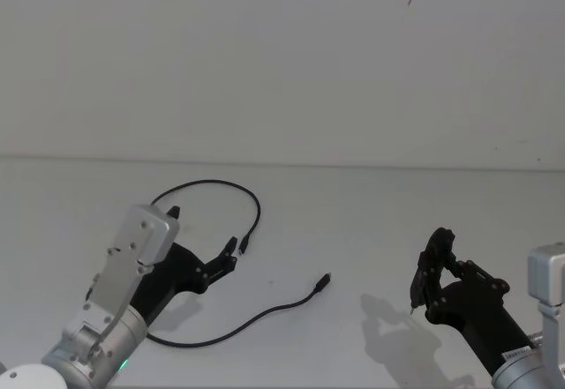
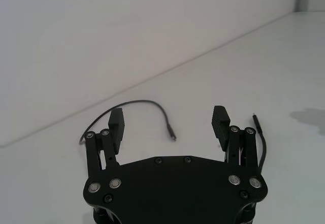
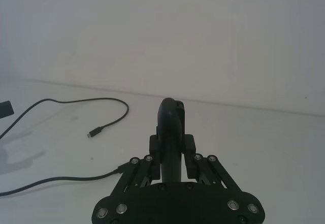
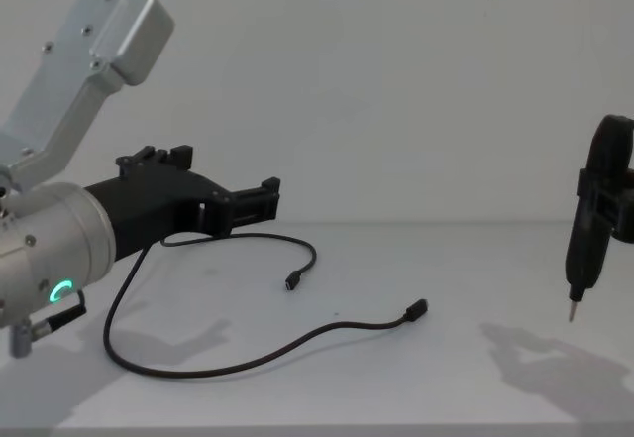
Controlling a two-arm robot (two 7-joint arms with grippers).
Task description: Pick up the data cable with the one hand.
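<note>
The data cable (image 1: 212, 182) lies loose on the white table (image 1: 371, 221). One stretch arcs round the far side of my left gripper (image 1: 202, 230) and ends in a small plug (image 1: 244, 246) just beside one fingertip. The other stretch runs out from under my forearm toward the middle of the table and ends in a second plug (image 1: 325, 280).

My left gripper hangs above the table with its jaws wide apart and nothing between them. The chest view shows a gap and a shadow beneath it. I judge this to be the approach, with the grasp not yet made.

To do it well, I would set the fingers (image 2: 221, 120) astride the near arc, crossing the cord at a right angle rather than along it. I would then go down until the pads almost meet the table. The cord is thin and lies flat, so closing too high would catch only air. It is also limp, so I would lift straight up and let the rest trail. Pinching the cord a little back from the plug seems safer than pinching the plug itself, which could twist out.

There is plenty of room. The table around the cable is bare, though the wall (image 1: 282, 54) stands only a little way beyond the loop. My right gripper (image 1: 437, 252) waits well apart on the right, clamped on a pen-shaped tool (image 4: 580, 259) with its point held above the table. The cable's own slack under my forearm is the one thing I might snag.
</note>
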